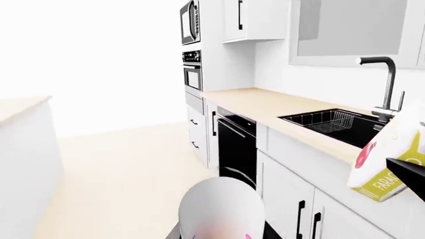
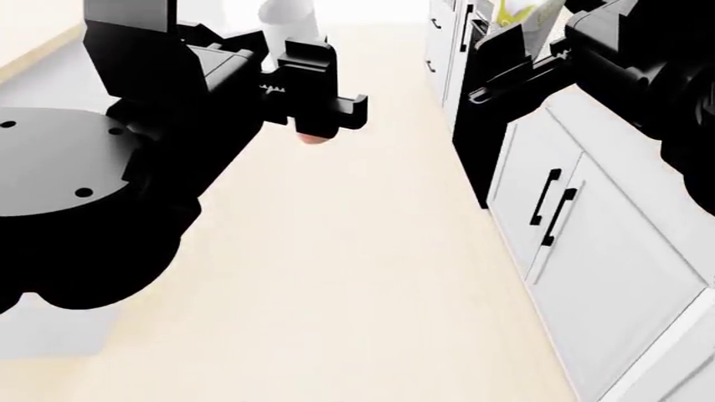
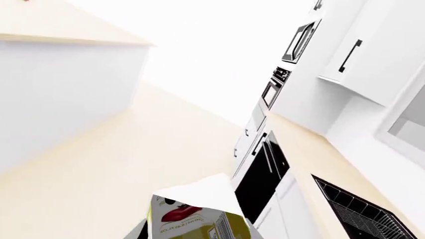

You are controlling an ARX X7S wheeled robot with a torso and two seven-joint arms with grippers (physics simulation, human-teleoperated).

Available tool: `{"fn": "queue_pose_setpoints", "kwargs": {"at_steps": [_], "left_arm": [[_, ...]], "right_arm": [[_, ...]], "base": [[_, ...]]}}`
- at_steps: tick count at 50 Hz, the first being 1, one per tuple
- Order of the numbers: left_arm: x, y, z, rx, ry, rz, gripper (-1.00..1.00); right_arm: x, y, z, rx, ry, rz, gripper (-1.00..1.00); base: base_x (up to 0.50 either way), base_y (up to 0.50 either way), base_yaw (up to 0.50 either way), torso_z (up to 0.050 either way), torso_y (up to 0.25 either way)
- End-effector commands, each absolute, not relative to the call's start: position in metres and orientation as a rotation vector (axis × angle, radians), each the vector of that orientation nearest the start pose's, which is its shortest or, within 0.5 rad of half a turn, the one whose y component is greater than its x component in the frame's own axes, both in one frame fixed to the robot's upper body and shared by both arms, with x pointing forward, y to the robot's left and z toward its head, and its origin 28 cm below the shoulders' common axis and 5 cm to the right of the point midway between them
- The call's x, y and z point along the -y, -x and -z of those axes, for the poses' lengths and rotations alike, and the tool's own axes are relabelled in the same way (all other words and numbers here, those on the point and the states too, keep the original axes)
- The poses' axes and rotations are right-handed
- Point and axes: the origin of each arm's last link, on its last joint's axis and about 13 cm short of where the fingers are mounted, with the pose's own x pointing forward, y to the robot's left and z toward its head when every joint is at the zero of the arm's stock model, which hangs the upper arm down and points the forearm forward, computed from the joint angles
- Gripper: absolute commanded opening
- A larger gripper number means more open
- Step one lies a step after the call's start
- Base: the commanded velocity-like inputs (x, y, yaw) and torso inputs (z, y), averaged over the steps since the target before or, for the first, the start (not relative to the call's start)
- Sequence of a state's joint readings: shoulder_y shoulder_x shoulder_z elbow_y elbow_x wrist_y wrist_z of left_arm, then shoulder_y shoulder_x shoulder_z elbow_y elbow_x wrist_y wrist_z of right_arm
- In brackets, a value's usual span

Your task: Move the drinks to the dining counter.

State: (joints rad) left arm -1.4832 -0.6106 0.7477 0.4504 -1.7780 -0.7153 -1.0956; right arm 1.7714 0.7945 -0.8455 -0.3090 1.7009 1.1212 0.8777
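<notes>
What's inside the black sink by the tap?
A dark wire rack lies in the black sink on the light-wood worktop. The white and yellow-green carton covers the sink's near end, so nothing there can be seen.

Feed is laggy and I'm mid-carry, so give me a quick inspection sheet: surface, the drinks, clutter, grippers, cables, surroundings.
Surface: dining counter, light-wood top over white sides; the part in view is bare.
Job's things: white/yellow-green carton in the right gripper; slim white bottle, its pink label partly showing, in the left gripper. Third drink not in view.
Clutter: nothing seen.
Grippers: both shut on their drinks, carried above the floor.
Cables: nothing seen.
Surroundings: worktop with black sink and faucet; black dishwasher; wall oven and microwave; white cabinets close beside the right arm.
</notes>
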Motion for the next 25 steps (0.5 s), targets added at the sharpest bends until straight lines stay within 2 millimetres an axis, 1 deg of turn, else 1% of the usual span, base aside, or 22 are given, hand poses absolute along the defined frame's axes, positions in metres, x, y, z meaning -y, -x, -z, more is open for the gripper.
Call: {"fn": "queue_pose_setpoints", "kwargs": {"at_steps": [1,25], "left_arm": [[-0.1685,-0.2208,-0.3448,0.108,-0.006,0.317,-1.00],[-0.1693,-0.2202,-0.3457,0.114,-0.005,0.314,-1.00]], "right_arm": [[0.1246,-0.2299,-0.3790,0.075,0.439,-0.116,-1.00],[0.1232,-0.2300,-0.3783,0.073,0.444,-0.123,-1.00]], "base": [[0.00,0.00,0.50,0.000,0.000],[0.00,0.00,0.50,0.001,0.002]]}}
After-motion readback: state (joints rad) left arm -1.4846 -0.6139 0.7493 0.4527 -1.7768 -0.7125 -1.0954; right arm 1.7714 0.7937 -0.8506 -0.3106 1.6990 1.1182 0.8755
